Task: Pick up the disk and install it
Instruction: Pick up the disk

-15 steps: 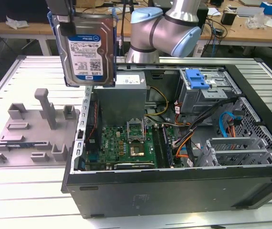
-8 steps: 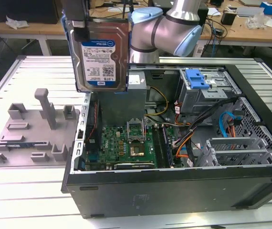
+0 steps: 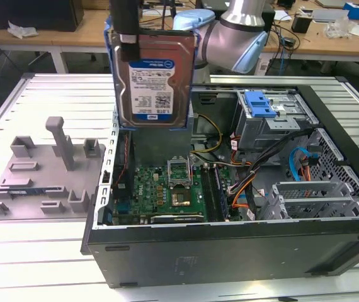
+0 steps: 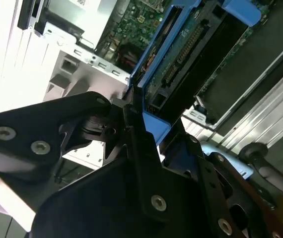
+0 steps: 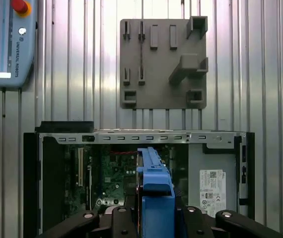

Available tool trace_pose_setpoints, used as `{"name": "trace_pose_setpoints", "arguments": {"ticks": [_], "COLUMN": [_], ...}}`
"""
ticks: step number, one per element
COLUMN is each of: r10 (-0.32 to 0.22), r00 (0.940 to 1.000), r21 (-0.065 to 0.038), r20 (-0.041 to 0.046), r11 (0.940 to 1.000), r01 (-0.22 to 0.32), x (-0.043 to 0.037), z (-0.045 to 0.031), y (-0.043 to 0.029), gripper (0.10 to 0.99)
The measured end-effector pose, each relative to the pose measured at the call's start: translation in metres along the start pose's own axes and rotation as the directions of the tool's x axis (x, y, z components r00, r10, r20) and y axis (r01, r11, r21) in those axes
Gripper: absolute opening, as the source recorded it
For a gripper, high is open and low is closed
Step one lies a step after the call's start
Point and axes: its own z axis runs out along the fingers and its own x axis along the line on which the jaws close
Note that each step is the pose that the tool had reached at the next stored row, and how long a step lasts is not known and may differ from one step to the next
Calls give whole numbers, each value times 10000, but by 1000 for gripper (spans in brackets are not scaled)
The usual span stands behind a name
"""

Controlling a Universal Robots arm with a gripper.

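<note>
Silver disk [image 3: 162,49], blue-white label [image 3: 149,85] — gripper [image 3: 127,38] holds above case [image 3: 230,251].

- 1 disk [image 3: 151,75], silver, with a blue rail frame
- 1 gripper [image 3: 127,36], clamped on the disk
- 1 robot arm [image 3: 236,31]
- 1 open computer case [image 3: 230,251]
- 1 green motherboard [image 3: 167,189] inside the case
- 1 blue latch tab [image 3: 258,104] on the drive cage
- 1 grey fixture plate [image 3: 41,182]
- 1 tall post [image 3: 63,141] on that plate
- 1 teach pendant [image 5: 5,44] in the first wrist view
</note>
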Motion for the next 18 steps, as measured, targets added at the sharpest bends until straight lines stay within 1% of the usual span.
{"name": "trace_pose_setpoints", "arguments": {"ticks": [4, 7, 8, 10, 11, 13, 15, 16, 17, 18], "r10": [0, 0, -1, 1, 0, 0, 1, -1, 1, 0], "r00": [10000, 10000, 10000, 10000, 10000, 10000, 10000, 10000, 10000, 10000], "r21": [-1, 0, 0, 0, -1, 0, -1, -1, 0, 0], "r20": [0, -1, -1, 0, -1, 0, 0, -1, 0, -1], "r11": [10000, 10000, 10000, 10000, 10000, 10000, 10000, 10000, 10000, 10000], "r01": [0, 0, 1, -1, 0, 0, -1, 1, -1, 0], "x": [77, 165, 183, 208, 227, 253, 287, 309, 325, 336], "z": [-4, -10, -11, -14, -16, -19, -23, -25, -27, -28], "y": [-131, -296, -350, -427, -491, -573, -686, -757, -803, -833], "gripper": [365, 365, 365, 365, 365, 365, 365, 365, 365, 365]}}
